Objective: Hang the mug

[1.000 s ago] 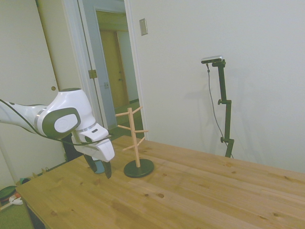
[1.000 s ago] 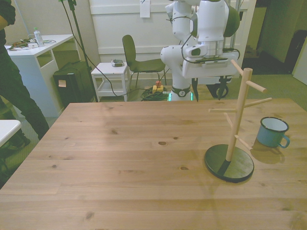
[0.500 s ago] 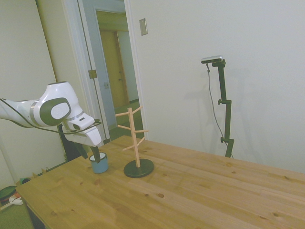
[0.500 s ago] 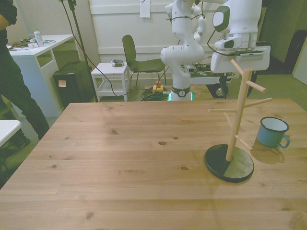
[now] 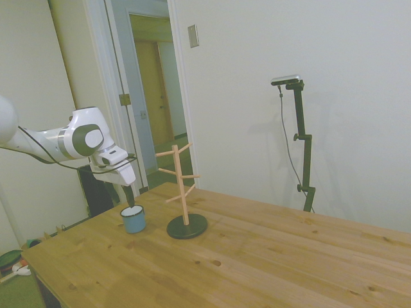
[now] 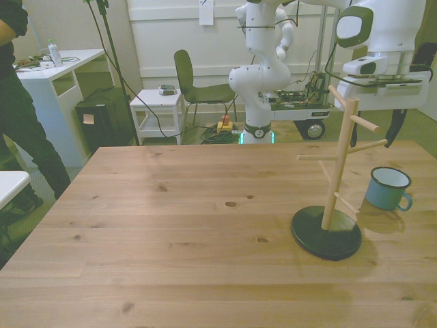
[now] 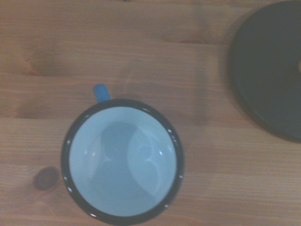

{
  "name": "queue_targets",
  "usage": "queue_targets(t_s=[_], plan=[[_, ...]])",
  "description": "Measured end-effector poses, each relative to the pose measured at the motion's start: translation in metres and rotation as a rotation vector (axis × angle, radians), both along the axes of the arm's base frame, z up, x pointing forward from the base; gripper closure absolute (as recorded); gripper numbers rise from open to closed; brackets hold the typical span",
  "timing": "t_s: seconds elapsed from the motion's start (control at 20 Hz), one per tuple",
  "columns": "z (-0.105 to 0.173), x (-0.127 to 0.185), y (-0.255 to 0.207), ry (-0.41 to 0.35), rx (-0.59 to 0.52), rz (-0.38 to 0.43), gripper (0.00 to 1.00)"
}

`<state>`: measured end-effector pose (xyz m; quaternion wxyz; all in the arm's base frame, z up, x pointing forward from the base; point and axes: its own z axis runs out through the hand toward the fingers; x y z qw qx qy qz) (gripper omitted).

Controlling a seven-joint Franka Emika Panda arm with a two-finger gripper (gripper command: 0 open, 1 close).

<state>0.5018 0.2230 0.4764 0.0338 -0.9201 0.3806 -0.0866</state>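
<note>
The mug (image 6: pixel 388 188), light blue with a dark rim, stands upright on the table at the front view's right, beside the wooden peg stand (image 6: pixel 339 157). Its handle (image 7: pixel 100 92) shows in the wrist view, where I look straight down into the mug (image 7: pixel 122 160). My gripper (image 6: pixel 381 133) hangs above the mug (image 5: pixel 133 219) without touching it, open and holding nothing. One dark finger (image 6: pixel 396 128) shows clearly in the front view; the other is partly behind a peg. In the side view the gripper (image 5: pixel 130 199) is just over the mug's rim.
The stand's dark round base (image 5: pixel 187 226) sits close beside the mug, its base (image 7: pixel 268 70) also in the wrist view. A person (image 6: pixel 17 116) stands at the front view's left, off the table. A chair (image 6: pixel 194 85) and a small white table (image 6: pixel 157 113) stand behind.
The arm has swung toward the front view's right, from behind the peg stand to above the mug. The mug and the stand have not moved.
</note>
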Motion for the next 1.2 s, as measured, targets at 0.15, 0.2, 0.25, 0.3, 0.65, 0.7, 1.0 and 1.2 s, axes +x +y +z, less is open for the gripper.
queue_targets(t_s=[0.15, 0.2, 0.25, 0.3, 0.65, 0.7, 1.0, 1.2], plan=[[-0.004, 0.011, 0.016, -0.004, -0.004, -0.009, 0.00], [-0.006, 0.014, 0.023, -0.002, -0.005, -0.009, 0.00], [-0.007, 0.018, 0.029, 0.002, -0.006, -0.006, 0.00], [-0.009, 0.022, 0.036, 0.006, -0.009, -0.005, 0.00], [-0.039, 0.047, 0.072, 0.035, -0.038, 0.003, 0.00], [-0.047, 0.049, 0.076, 0.044, -0.042, 0.004, 0.00], [-0.073, 0.056, 0.094, 0.060, -0.068, 0.017, 0.00], [-0.080, 0.059, 0.096, 0.067, -0.071, 0.020, 1.00]])
